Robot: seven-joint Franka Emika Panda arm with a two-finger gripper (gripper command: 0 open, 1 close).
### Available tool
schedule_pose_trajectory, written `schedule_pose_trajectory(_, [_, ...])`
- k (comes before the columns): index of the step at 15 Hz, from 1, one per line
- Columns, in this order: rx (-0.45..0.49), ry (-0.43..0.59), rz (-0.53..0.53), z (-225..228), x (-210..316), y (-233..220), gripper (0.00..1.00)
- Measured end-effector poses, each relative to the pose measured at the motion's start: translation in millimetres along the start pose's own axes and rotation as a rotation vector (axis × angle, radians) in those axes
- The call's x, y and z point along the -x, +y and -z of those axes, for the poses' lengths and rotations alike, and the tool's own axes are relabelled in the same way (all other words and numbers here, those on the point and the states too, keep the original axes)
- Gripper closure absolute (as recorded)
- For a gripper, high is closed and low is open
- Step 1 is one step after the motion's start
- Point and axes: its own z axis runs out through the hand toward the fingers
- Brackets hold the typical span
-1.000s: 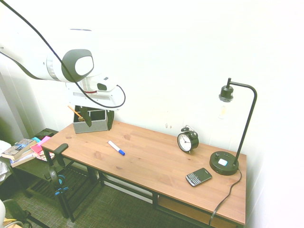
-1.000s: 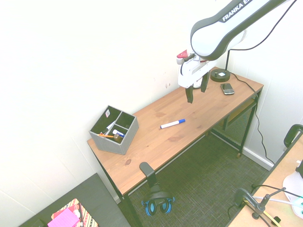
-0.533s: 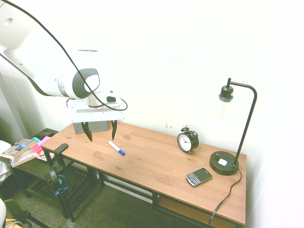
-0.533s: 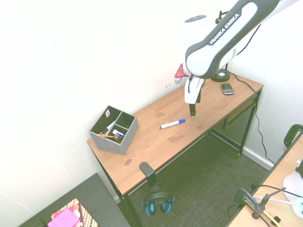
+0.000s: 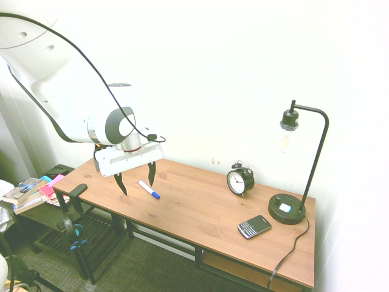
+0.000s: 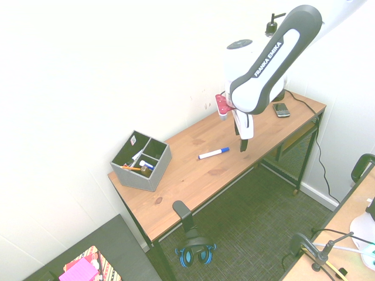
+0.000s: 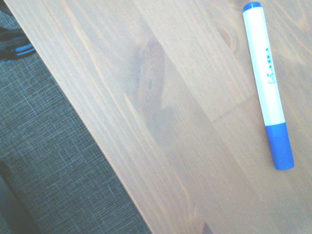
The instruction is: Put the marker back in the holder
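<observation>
With the gripper (image 5: 136, 179) hanging jaws spread above the marker (image 5: 148, 189), which lies flat on the worktop (image 5: 206, 210) well apart from the holder (image 6: 140, 160), an off-centre descent could roll it away.

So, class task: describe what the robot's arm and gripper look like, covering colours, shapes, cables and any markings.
The arm is glossy white with rounded, tube-like links and dark grey joint caps; white lettering reading FRANKA EMIKA runs along one link. A thin black cable loops over it. The gripper has a flat white bar body and two slim, pointed black fingers.
</observation>
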Motion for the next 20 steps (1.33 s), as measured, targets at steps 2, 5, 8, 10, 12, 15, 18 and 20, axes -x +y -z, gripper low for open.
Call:
schedule_pose_trajectory(2, [0.004,0.022,0.011,-17,-1,3,0.00])
schedule_pose_trajectory(5, [0.015,0.075,0.018,-34,-10,10,0.00])
schedule_pose_trajectory(8, [0.017,0.086,0.014,-53,-24,12,1.00])
schedule_pose_trajectory(10, [0.018,0.083,0.018,-62,-36,7,1.00])
schedule_pose_trajectory(12, [0.025,0.082,0.023,-71,-46,3,1.00])
schedule_pose_trajectory(15, [0.034,0.081,0.025,-79,-56,-10,1.00])
schedule_pose_trajectory(18, [0.043,0.074,0.026,-84,-58,-14,1.00])
schedule_pose_trajectory(20, [0.046,0.073,0.021,-85,-58,-15,1.00])
